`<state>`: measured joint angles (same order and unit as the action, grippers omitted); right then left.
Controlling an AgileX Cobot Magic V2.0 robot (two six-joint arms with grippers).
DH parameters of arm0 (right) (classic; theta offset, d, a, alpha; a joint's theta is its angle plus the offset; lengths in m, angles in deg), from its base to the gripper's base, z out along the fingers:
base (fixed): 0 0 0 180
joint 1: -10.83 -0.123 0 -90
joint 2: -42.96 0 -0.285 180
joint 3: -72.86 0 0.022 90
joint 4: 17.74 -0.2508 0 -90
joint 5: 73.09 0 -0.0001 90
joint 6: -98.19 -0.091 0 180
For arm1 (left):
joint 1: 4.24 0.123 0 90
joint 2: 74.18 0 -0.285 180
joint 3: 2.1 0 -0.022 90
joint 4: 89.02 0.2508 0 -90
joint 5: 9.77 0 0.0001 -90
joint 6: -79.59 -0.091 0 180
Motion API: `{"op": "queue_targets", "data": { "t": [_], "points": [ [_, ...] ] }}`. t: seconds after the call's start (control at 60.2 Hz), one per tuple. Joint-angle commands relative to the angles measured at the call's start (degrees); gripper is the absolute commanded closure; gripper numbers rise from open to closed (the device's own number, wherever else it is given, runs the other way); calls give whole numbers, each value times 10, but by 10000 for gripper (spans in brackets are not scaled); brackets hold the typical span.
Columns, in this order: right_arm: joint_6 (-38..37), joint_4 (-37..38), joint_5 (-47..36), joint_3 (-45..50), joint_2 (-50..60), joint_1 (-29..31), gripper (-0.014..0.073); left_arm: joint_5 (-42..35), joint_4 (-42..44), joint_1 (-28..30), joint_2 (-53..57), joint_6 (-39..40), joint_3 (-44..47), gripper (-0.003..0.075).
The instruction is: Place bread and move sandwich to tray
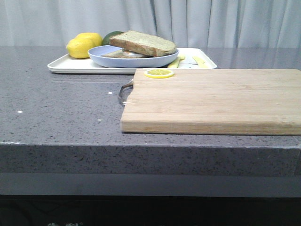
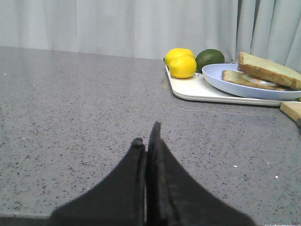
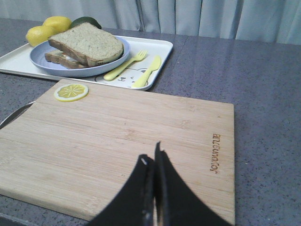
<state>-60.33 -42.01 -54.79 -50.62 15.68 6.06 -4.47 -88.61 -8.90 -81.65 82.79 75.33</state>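
The sandwich [image 1: 141, 48] sits on its pale blue plate [image 1: 133, 59], and that plate rests on the tray [image 1: 66, 66], with the bread [image 3: 87, 43] leaning on top of the egg slice. Behind the plate on the tray are two lemons [image 1: 84, 45]. In front of the tray lies the cutting board [image 1: 211, 101]. Left fingers [image 2: 146, 141] pressed together over bare desk [image 2: 70, 117]; right fingers [image 3: 151, 157] together above the board.

The bench [image 1: 56, 103] looks like grey speckled stone with a slight sheen. The board [image 3: 127, 141] is pale, matt wood with visible grain. The tray [image 3: 155, 52] and plate [image 1: 136, 61] look smooth and faintly glossy. The bread [image 3: 89, 42] is porous and rough-crusted.
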Motion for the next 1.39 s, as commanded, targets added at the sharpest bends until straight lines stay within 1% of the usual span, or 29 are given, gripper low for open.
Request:
{"op": "queue_targets", "data": {
  "t": [0.0, 0.316, 0.399, 0.465, 0.515, 0.614, 0.664, 0.731, 0.797, 0.864, 0.996, 1.229, 1.279, 1.378],
  "points": [
    [4, -7, -41, -15, -4, 0, 673, -48, -4, 0, 13, 4, 6, 739],
    [4, -6, -43, -15, -4, 0, 673, -48, -4, 0, 13, 4, 6, 739],
    [3, -6, -69, -2, -4, 0, 673, -48, -4, 0, 13, 4, 6, 739],
    [-18, 3, -102, 17, -4, -1, 673, -48, -4, 0, 13, 4, 6, 739],
    [-63, 43, -134, 34, -4, -1, 673, -48, -4, 0, 13, 4, 6, 739],
    [-198, 178, -204, 80, 3, -1, 673, -48, -4, 0, 13, 4, 6, 739],
    [-248, 231, -240, 107, 9, -1, 673, -48, -4, 0, 13, 4, 6, 739],
    [-273, 263, -284, 143, 22, -1, 673, -48, -4, 0, 13, 4, 6, 739],
    [-273, 261, -300, 178, 40, -1, 673, -48, -4, 0, 13, 4, 6, 739],
    [-273, 248, -291, 199, 62, -1, 673, -48, -4, 0, 13, 4, 6, 739],
    [-273, 214, -219, 220, 114, 0, 673, -48, -4, 0, 13, 4, 6, 739],
    [-273, 216, -107, 220, 199, 0, 673, -48, -4, 0, 13, 4, 6, 739],
    [-273, 218, -92, 220, 216, 1, 673, -48, -4, 0, 13, 4, 6, 739],
    [-273, 227, -88, 220, 212, 2, 673, -48, -4, 0, 13, 4, 6, 739]
  ]
}}
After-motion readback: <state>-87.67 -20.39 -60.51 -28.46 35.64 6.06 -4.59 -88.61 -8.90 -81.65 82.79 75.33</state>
